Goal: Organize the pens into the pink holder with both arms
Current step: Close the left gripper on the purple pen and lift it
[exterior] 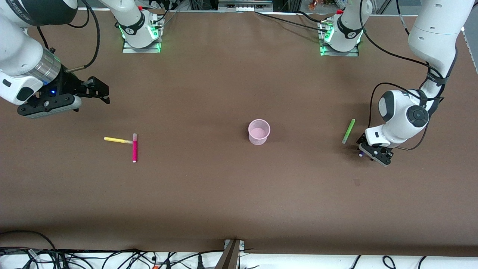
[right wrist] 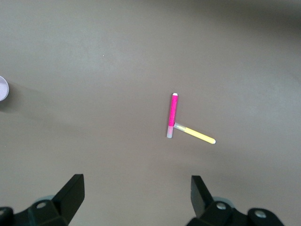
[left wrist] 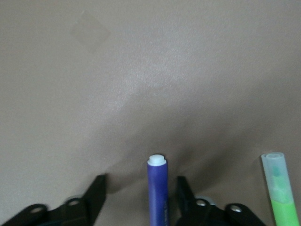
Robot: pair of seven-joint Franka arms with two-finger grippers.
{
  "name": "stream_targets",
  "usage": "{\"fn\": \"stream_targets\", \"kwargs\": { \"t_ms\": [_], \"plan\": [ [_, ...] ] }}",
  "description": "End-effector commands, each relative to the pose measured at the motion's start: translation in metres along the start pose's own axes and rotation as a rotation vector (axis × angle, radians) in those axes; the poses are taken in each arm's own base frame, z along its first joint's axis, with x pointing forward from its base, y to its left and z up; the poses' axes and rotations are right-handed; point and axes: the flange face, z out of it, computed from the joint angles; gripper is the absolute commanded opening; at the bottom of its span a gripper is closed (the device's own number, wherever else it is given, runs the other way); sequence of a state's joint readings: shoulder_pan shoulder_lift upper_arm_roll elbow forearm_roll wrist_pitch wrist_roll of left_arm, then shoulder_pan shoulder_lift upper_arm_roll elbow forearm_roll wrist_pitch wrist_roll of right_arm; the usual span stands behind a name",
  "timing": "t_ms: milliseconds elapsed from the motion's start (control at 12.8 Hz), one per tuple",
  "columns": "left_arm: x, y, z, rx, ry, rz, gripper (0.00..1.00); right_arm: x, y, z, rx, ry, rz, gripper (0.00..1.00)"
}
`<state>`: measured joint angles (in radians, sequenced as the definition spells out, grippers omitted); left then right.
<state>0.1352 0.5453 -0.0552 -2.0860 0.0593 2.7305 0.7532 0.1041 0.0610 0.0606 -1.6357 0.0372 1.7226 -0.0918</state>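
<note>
Matt brown tabletop; translucent plastic pink holder; smooth plastic pens.

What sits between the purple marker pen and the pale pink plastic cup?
Only the light green marker pen, lying beside the purple marker pen toward the pale pink plastic cup; the table is otherwise bare there. Left gripper straddles the purple pen.

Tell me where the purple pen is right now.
The purple pen lies on the table between the left gripper's fingers at the left arm's end, beside the green pen; in the front view only its tip shows under the gripper.
</note>
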Motion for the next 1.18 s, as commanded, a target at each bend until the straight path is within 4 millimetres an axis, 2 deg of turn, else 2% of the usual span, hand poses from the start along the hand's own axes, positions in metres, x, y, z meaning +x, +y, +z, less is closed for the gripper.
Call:
{"fn": "stream_targets", "kwargs": {
  "t_ms": [0, 78, 157, 392, 549, 706, 863, 1020, 1098],
  "plan": [
    [0.001, -0.002, -0.002, 0.011, 0.004, 0.029, 0.18, 0.0, 0.001, -0.004, -0.009, 0.001, -0.009, 1.0],
    [0.001, -0.003, -0.003, 0.012, 0.005, 0.041, 0.05, 0.0, 0.001, -0.004, -0.009, 0.001, -0.009, 1.0],
    [0.002, -0.003, -0.004, 0.013, 0.005, 0.046, 0.0, 0.0, 0.001, -0.004, -0.009, 0.001, -0.009, 1.0],
    [0.005, -0.005, -0.01, 0.019, 0.011, 0.047, 0.0, 0.0, 0.001, -0.004, -0.009, 0.001, -0.009, 1.0],
    [0.013, -0.009, -0.03, 0.015, 0.004, 0.047, 0.0, 0.0, 0.001, -0.004, -0.009, 0.001, -0.009, 1.0],
    [0.038, -0.014, -0.062, -0.025, -0.026, 0.057, 0.0, 0.001, 0.001, -0.004, -0.009, 0.002, -0.009, 1.0],
    [0.073, -0.012, -0.098, -0.108, -0.086, 0.079, 0.0, 0.001, 0.001, -0.004, -0.013, 0.004, -0.01, 1.0],
    [0.109, 0.0, -0.142, -0.176, -0.122, 0.081, 0.0, 0.001, 0.002, -0.005, -0.016, 0.006, -0.01, 1.0],
    [0.127, 0.014, -0.163, -0.223, -0.121, 0.095, 0.0, 0.001, 0.002, -0.005, -0.019, 0.006, -0.01, 1.0]
  ]
}}
